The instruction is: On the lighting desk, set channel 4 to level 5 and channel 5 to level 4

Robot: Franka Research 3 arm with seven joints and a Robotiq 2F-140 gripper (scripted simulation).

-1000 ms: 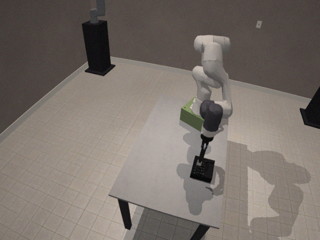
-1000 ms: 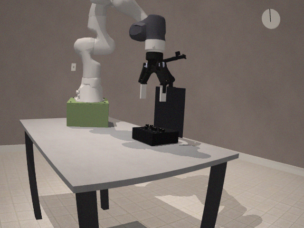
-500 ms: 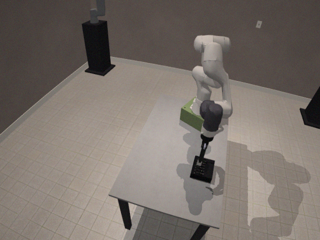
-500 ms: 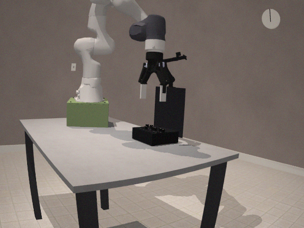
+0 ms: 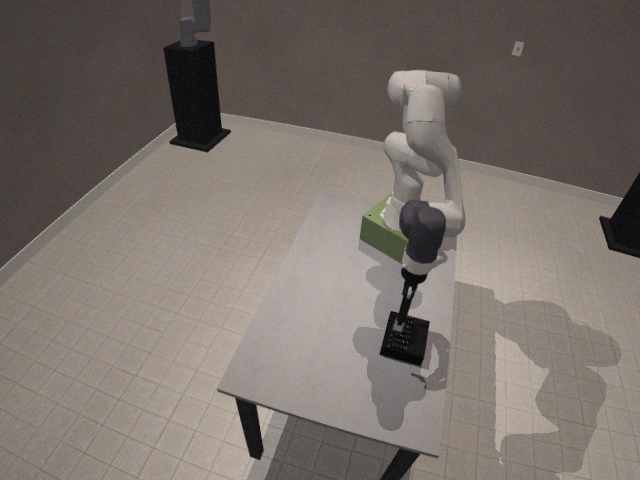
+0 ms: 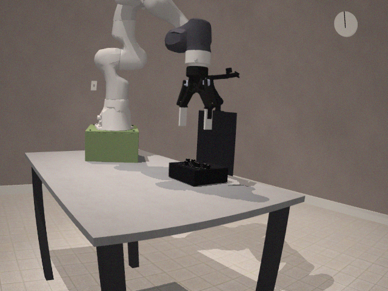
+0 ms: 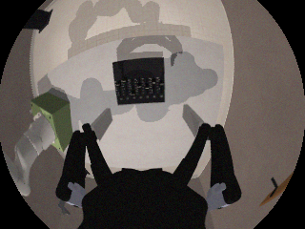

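The lighting desk (image 5: 405,338) is a small black box with a row of fader caps on top. It stands flat on the grey table near the right edge; it also shows in the exterior view (image 6: 197,172) and the wrist view (image 7: 139,82). The faders' levels are too small to read. My gripper (image 6: 194,120) hangs well above the desk, fingers pointing down, open and empty. In the top view the gripper (image 5: 400,322) overlaps the desk's far left part. In the wrist view the open gripper (image 7: 148,187) frames the table below the desk.
The arm's green base block (image 6: 111,143) stands at the table's far end, behind the desk. A black pedestal (image 6: 216,140) stands on the floor behind the table. The table's right edge (image 5: 447,351) runs close beside the desk.
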